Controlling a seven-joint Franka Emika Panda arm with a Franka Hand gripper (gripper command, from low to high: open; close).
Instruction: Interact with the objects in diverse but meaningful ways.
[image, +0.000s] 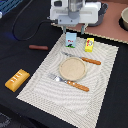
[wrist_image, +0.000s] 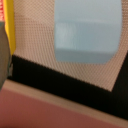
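While upright, carton (image: 71, 39) (white-fronted), blue-green sides

On a black table (image: 15, 107), a beige checked mat (image: 100, 95) carries a tan plate (image: 73, 69), orange-handled cutlery (image: 91, 61), a yellow box (image: 89, 45) and a white, blue-sided carton (image: 71, 39); off-mat lie a brown sausage (image: 38, 47) and orange block (image: 17, 79).

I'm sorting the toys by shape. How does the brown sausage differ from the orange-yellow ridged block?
The brown sausage is thin, rod-like and dark brown; the orange-yellow ridged block is broad, boxy and bright. The sausage looks smooth, while the block has ridges across its top. The sausage lies farther back, the block nearer the front edge. Both lie flat on the dark cloth, off the placemat, on the exterior view's left.
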